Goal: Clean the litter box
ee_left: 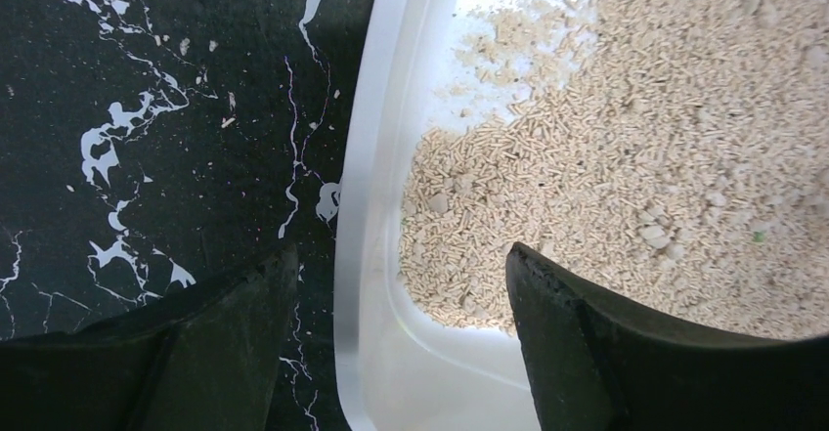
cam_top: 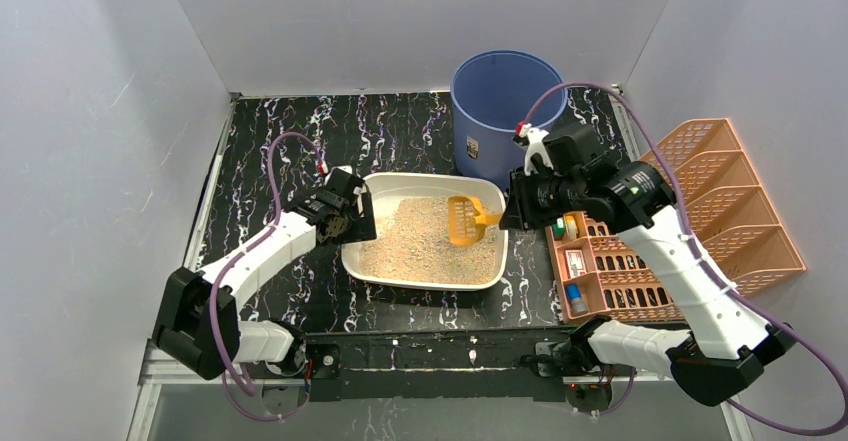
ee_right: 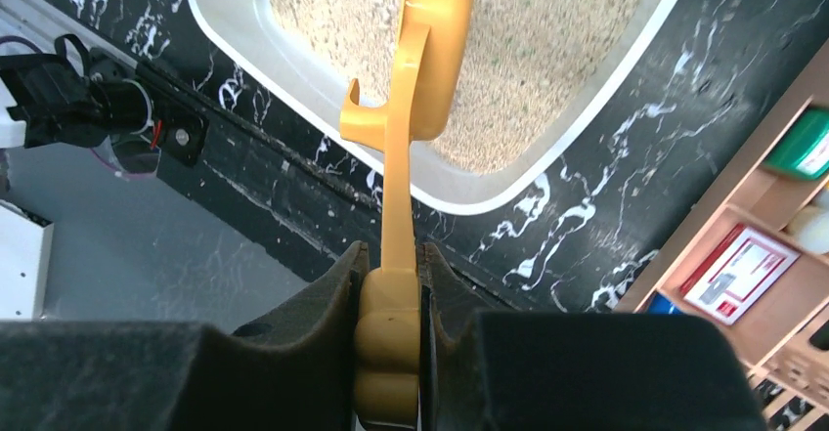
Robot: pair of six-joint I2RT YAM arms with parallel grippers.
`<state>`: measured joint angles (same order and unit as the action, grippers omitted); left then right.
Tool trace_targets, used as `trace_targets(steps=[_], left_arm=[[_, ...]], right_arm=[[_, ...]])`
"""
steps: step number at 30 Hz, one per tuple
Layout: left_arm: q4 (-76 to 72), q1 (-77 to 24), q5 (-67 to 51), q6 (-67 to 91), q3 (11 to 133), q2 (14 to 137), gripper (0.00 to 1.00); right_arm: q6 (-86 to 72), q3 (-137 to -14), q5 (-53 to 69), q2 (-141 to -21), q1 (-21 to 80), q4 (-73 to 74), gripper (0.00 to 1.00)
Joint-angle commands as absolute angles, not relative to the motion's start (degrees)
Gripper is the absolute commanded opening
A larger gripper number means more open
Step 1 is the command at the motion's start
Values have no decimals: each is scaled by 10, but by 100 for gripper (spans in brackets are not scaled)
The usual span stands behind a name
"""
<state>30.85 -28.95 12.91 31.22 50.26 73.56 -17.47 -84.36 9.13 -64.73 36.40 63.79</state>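
The litter box point(cam_top: 420, 281) is a shallow white tray of tan litter point(cam_top: 415, 241) in the middle of the black marbled table. My left gripper point(cam_top: 352, 223) is at its left end. In the left wrist view that gripper point(ee_left: 401, 255) is open and straddles the white rim point(ee_left: 362, 206), one finger over the table and the other over the litter, neither touching the rim. My right gripper point(cam_top: 508, 211) is shut on the handle of a yellow slotted scoop point(cam_top: 465, 221). The scoop head point(ee_right: 430, 40) hangs over the litter at the box's right end, with the gripper point(ee_right: 391, 255) clamped on the handle's grip.
A tall blue bucket point(cam_top: 505, 101) stands behind the box's right end. An orange-pink lattice rack point(cam_top: 700, 211) with small items fills the right side, close to the right arm. The table's near edge and arm bases lie just below the box.
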Motion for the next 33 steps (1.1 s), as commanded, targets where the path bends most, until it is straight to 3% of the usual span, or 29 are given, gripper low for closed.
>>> trace_targets(steps=[1, 5, 17, 33], left_arm=[[280, -286, 146, 328, 478, 752, 71], [258, -286, 140, 330, 462, 767, 59], [263, -286, 137, 308, 460, 756, 0], [341, -286, 97, 255, 492, 603, 0]], right_arm=[[-231, -816, 113, -648, 364, 653, 1], [-276, -787, 85, -653, 364, 645, 1], [-319, -700, 99, -677, 342, 584, 1], [-393, -520, 222, -639, 262, 438, 1]])
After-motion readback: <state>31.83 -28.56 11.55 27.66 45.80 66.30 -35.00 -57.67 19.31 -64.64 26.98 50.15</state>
